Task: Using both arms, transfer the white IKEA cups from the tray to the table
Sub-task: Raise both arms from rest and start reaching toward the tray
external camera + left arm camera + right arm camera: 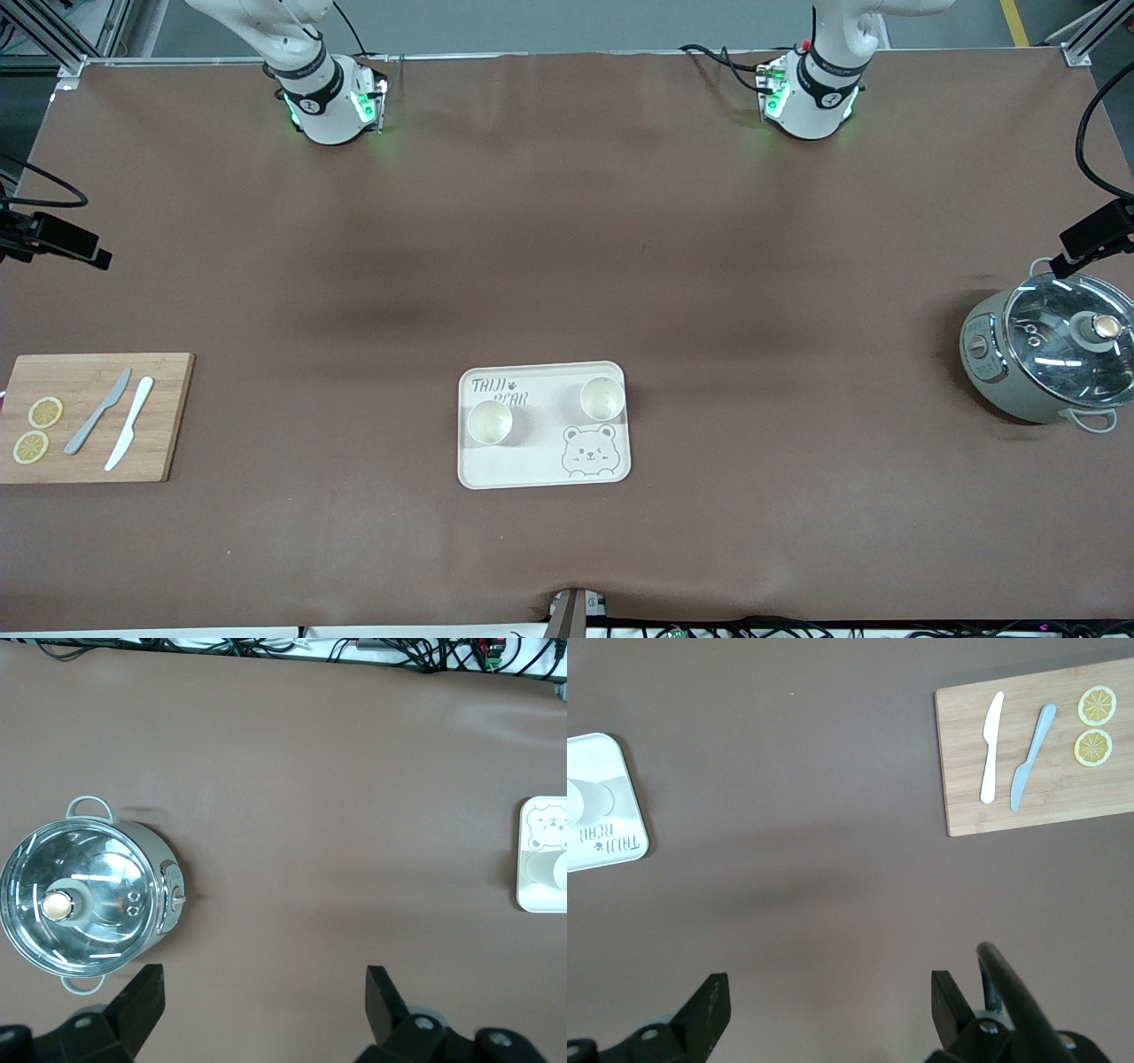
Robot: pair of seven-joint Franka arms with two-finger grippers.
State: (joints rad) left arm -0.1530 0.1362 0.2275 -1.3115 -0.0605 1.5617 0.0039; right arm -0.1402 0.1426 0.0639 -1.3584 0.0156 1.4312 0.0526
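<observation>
Both white IKEA cups [489, 422] [602, 398] upright on tray [532, 470]. My left end effector [264, 992] and right end effector [831, 997] gape over bare bench [567, 248]; arms waiting, mostly cut off.

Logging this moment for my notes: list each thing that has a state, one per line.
Cup toward the right arm's end: upright on the tray.
Cup toward the left arm's end: upright on the tray.
Pot: lid on.
Left hand: open, empty.
Right hand: open, empty.

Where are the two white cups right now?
Both white cups stand upright on the bear-printed tray at mid-table in the front view, apart from each other, neither held.
</observation>
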